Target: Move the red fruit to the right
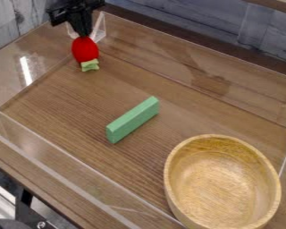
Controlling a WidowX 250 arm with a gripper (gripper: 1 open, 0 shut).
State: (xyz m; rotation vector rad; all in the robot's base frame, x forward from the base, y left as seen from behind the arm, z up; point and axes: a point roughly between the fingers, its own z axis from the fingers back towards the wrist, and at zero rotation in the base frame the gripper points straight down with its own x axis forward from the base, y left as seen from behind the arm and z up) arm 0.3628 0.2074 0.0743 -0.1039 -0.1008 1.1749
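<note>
The red fruit point(85, 50), a small strawberry-like toy with a pale green cap at its lower end, lies on the wooden table near the far left corner. My dark gripper point(83, 34) comes down from the top edge right over it. Its fingers are drawn in against the upper part of the fruit, so the fruit's top is partly hidden. The fruit still rests on the table.
A long green block point(133, 119) lies diagonally in the middle of the table. A big wooden bowl point(223, 152) stands at the front right. Clear low walls point(14, 67) border the table on the left and front sides.
</note>
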